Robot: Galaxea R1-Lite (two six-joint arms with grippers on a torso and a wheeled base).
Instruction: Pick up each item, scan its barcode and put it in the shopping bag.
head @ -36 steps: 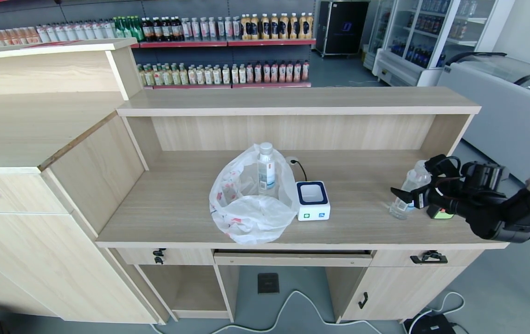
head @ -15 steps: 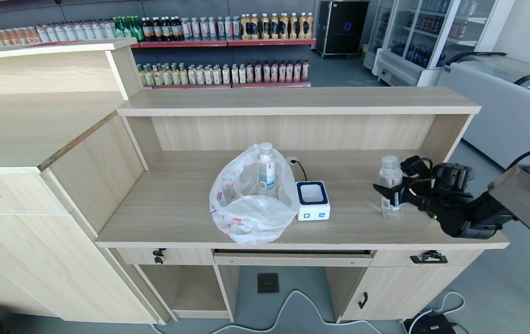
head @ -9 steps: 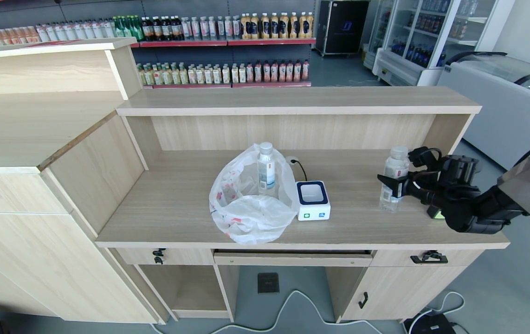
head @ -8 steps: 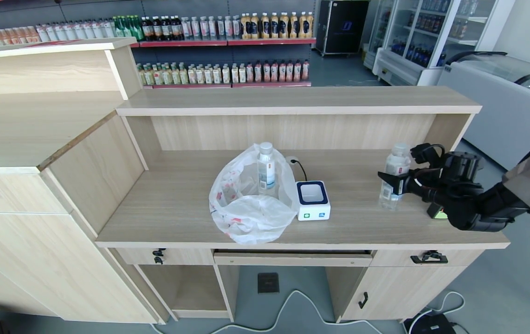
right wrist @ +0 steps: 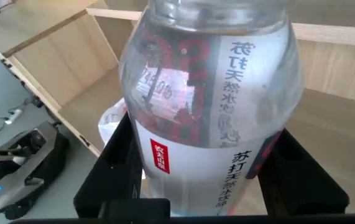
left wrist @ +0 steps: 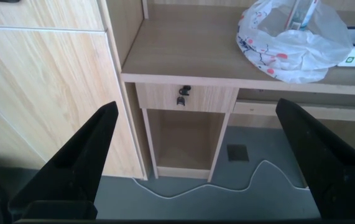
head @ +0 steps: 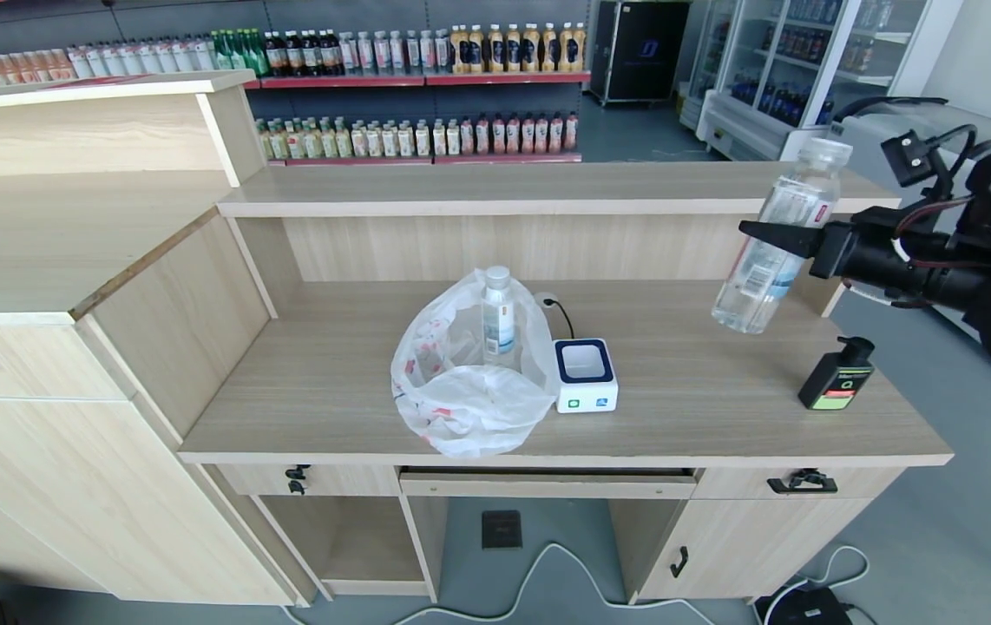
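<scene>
My right gripper [head: 786, 239] is shut on a clear water bottle [head: 773, 239], held tilted high above the right end of the counter; the bottle [right wrist: 211, 99] shows close up between the black fingers [right wrist: 118, 168] in the right wrist view. A white plastic shopping bag [head: 465, 382] lies open at the counter's middle with another water bottle [head: 498, 317] standing in it. The white and blue barcode scanner [head: 585, 375] sits just right of the bag. A black pump bottle [head: 836, 375] stands near the counter's right edge. My left gripper [left wrist: 196, 162] is held open, above counter height, in front of the cabinet, left of the bag [left wrist: 295, 40].
The wooden counter [head: 357, 365] has a raised back wall and a top ledge [head: 548, 187] above it. A taller cabinet [head: 44, 260] stands at the left. A cable runs from the scanner to the back wall. Drink shelves and fridges stand behind.
The right gripper has lifted the water bottle off the counter, up and slightly right, tilting it. The black pump bottle that the arm hid now shows. Bag and scanner have not moved.
</scene>
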